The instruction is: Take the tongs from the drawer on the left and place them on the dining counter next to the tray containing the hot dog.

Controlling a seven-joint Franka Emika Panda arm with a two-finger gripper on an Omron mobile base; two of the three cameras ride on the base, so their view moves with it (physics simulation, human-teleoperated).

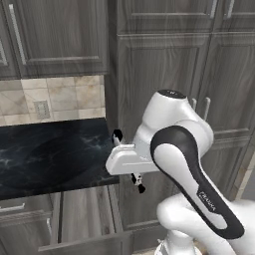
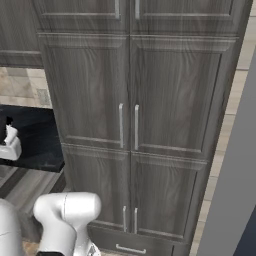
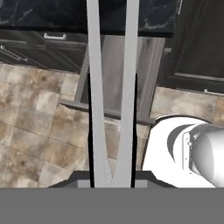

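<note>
The tongs [image 3: 97, 87] run up the middle of the hand view as two long grey arms with dark edges that meet in a narrow V at the bottom. My gripper [image 3: 111, 181] is shut on them at that narrow end. From the left base camera the gripper [image 1: 127, 161] hangs in the air beside the black counter's right end, with dark tips sticking out above and below the white hand. It also sits at the left edge of the right base view [image 2: 9, 145]. Below it the drawer [image 3: 113, 61] [image 1: 82, 214] stands pulled open under the counter. The dining counter and the tray are out of view.
The black counter [image 1: 50, 154] with its beige tile backsplash lies to the left. Tall grey wood-grain cabinet doors [image 2: 130, 95] rise straight ahead. A grey panel [image 2: 235, 180] stands at the right. Beige floor tiles [image 3: 35, 131] spread under the drawer.
</note>
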